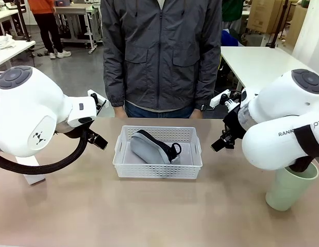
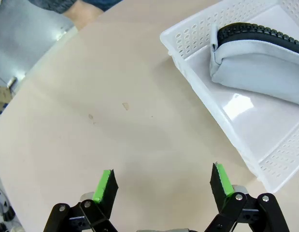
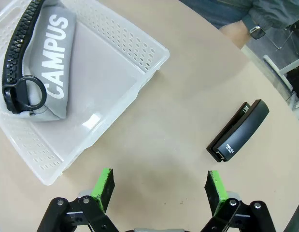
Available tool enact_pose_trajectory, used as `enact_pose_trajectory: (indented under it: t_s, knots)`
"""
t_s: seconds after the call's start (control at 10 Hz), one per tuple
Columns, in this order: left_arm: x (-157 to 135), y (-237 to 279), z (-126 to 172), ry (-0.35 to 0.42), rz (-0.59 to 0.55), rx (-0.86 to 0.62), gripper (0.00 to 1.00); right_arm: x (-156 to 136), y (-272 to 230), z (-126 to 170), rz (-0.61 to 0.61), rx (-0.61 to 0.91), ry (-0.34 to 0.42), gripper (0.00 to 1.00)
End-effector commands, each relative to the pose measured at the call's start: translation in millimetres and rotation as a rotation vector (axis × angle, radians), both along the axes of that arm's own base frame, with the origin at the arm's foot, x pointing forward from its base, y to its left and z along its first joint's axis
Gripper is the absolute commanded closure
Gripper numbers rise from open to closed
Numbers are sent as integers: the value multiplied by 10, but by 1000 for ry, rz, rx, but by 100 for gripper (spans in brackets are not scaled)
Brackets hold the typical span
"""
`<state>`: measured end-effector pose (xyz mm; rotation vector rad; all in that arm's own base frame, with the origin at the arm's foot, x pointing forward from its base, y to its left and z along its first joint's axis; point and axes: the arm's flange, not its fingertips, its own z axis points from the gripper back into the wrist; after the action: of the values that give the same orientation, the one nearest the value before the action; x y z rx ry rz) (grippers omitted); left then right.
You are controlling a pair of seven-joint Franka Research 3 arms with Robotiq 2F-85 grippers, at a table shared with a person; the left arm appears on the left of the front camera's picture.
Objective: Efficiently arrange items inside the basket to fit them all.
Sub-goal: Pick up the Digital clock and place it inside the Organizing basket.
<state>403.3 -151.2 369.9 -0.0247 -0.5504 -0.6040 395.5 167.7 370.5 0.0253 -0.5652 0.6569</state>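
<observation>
The white lattice basket [image 1: 123, 163] sits mid-table. A grey pouch [image 1: 149, 149] with black trim lies in it, tilted against the far left corner. In the right wrist view the pouch [image 3: 55, 67] reads CAMPUS, with its ring at the near end. A slim black stapler [image 3: 238, 131] lies on the table right of the basket [image 3: 156, 50]. The pale green cup [image 1: 290, 188] stands upright at the front right, under the right arm. My left gripper [image 2: 163, 183] hovers open over bare table left of the basket [image 2: 195, 72]. My right gripper [image 3: 160, 188] hovers open between basket and stapler.
A person in a grey jacket stands at the far edge, with hands [image 1: 118, 111] resting near the table's rim. A white box-like shape [image 1: 31, 174] lies under the left arm. Bare tabletop spreads in front of the basket.
</observation>
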Motion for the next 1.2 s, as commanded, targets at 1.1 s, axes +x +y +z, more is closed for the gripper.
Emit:
enact_pose_trajectory:
  t_s: [1.1]
  knots:
    - [-1715, 2577, 1376, 163, 180, -1389, 0, -1843, -2685, 948, -125, 1292, 143, 0]
